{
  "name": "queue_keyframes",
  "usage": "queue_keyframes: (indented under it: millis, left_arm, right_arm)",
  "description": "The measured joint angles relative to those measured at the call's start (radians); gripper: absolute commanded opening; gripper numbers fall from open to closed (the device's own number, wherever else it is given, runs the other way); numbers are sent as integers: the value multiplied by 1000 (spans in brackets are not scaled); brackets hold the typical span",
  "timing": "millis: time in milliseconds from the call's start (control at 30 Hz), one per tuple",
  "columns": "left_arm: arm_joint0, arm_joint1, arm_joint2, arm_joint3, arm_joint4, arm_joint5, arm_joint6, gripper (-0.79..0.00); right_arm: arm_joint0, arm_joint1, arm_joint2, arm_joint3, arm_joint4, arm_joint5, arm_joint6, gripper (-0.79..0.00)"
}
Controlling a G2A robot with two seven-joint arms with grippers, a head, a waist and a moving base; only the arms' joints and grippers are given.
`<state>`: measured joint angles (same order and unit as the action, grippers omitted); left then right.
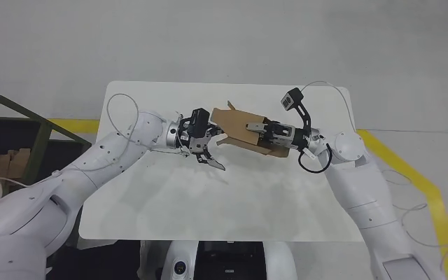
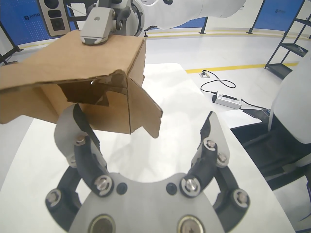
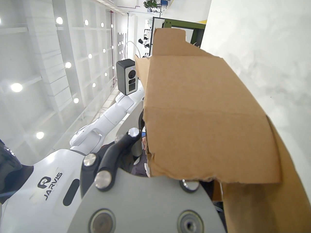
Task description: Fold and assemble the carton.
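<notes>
A brown carton is held above the middle of the white table, partly erected, with loose flaps hanging at its open end. My right gripper is shut on its top panel; one of its fingers presses down on the cardboard, and the other is hidden inside. In the right wrist view the carton covers that gripper's fingers. My left gripper is open just in front of the open end of the carton. One of its fingers is close under a flap, and a side flap hangs between the two fingers. From above, the left gripper is beside the carton's near-left corner.
The table has bare room in front of and to the left of the carton. Beyond the table edge, on the floor, lie a power unit and its cable. A dark shelf frame stands farther off.
</notes>
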<state>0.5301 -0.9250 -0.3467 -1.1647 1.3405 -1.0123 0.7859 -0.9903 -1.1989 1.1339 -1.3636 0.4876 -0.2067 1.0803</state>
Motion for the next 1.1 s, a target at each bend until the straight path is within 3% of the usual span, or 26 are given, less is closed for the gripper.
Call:
queue_keyframes:
  millis: [633, 833, 1100]
  left_arm:
    - [5, 9, -10, 0, -42, 0, 22, -6]
    - [1, 10, -2, 2, -57, 0, 22, -225]
    - [-10, 10, 14, 5, -71, 0, 22, -283]
  right_arm:
    - [5, 0, -8, 12, 12, -5, 3, -785]
    - [8, -1, -12, 15, 12, -7, 4, -785]
    - [8, 0, -13, 15, 15, -8, 8, -785]
